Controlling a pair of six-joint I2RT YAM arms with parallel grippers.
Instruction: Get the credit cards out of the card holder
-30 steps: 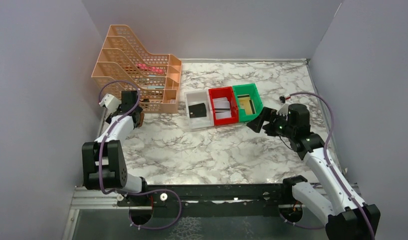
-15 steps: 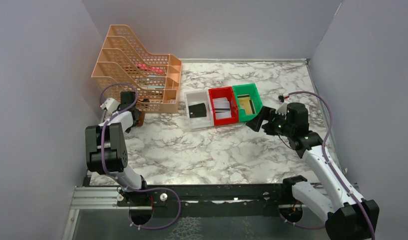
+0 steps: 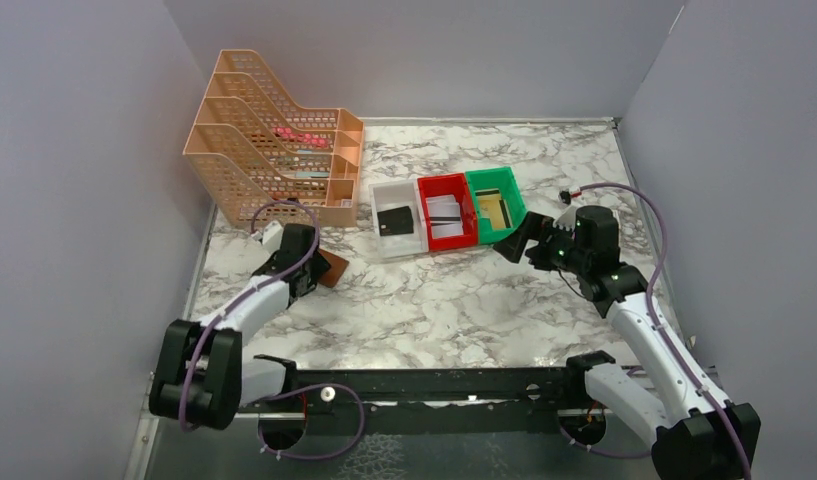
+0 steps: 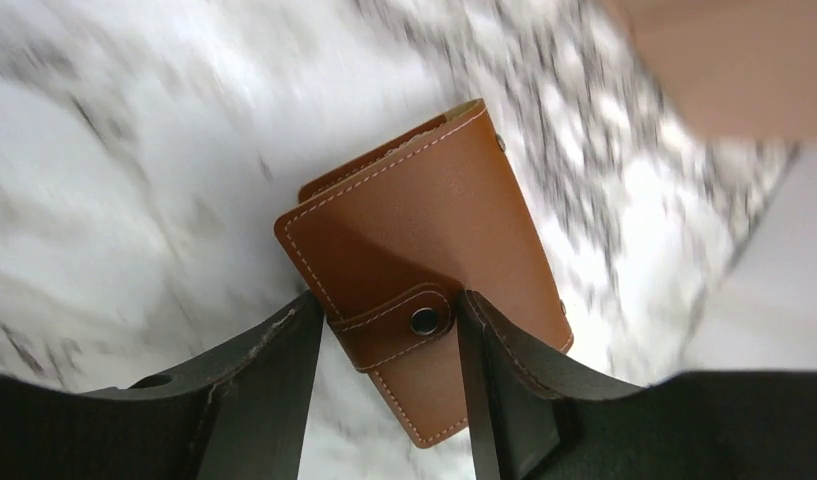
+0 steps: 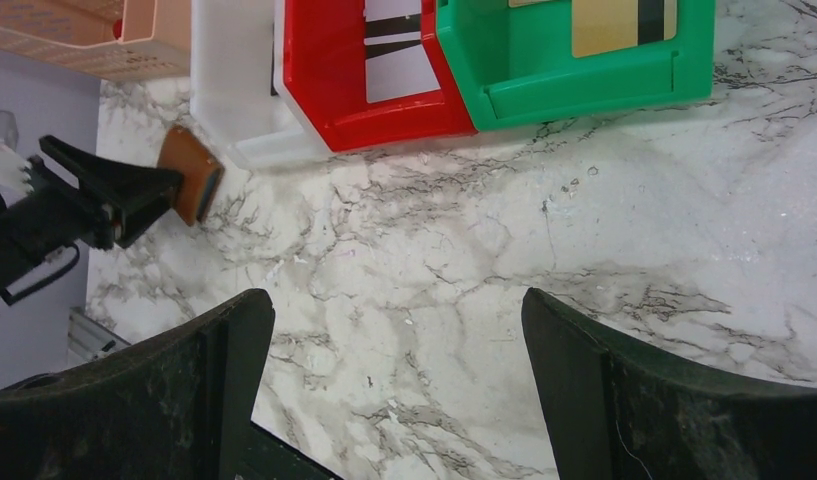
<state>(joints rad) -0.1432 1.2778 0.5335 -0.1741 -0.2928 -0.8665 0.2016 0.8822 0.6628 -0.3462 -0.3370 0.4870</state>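
Note:
My left gripper [image 3: 317,270] is part open around the closed brown card holder [image 4: 424,260] at its snapped tab end and is low down at the marble table; it also shows in the top view [image 3: 331,268] and the right wrist view [image 5: 189,173]. No cards show in the holder. My right gripper [image 3: 512,243] is open and empty, hovering near the green bin. A black card [image 3: 394,220] lies in the white bin, white cards with dark stripes [image 3: 445,213] in the red bin, a gold-yellow card [image 5: 622,22] in the green bin.
The orange mesh file rack [image 3: 274,140] stands at the back left. The white bin [image 3: 381,247], red bin [image 3: 436,243] and green bin [image 3: 519,213] sit in a row mid-table. Grey walls close in left, right and back.
My left gripper has swung from beside the file rack toward the table's middle, carrying the brown card holder with it. The right arm has barely moved.

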